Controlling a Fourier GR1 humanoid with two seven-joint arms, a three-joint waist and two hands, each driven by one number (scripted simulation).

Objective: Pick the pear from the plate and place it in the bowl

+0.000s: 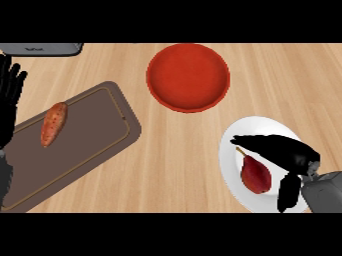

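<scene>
Low in the right of the head view, my right hand (281,152) lies over the white plate (266,125), fingers stretched leftward above the pear (256,173) and thumb hanging down at the pear's right side. Those fingers look only slightly bent, spread rather than closed, and I hold nothing; whether any fingertip touches the fruit I cannot quite tell, though the pear's top and its stem show clearly, just below the black fingers. That pear, dark red, lies on the plate's middle with its thin end toward the upper left.

Up at the top centre sits the red bowl (188,76), well apart from the plate, with bare wooden counter (166,165) between them.

Along the left edge my left hand (0,100) stands open, fingers straight and pointing toward the top, resting beside a brown cutting board (85,145). On the board's upper part lies an orange sweet potato (53,123), set slantwise. A grey object (39,48) shows at the upper left corner, cut off by the frame.
</scene>
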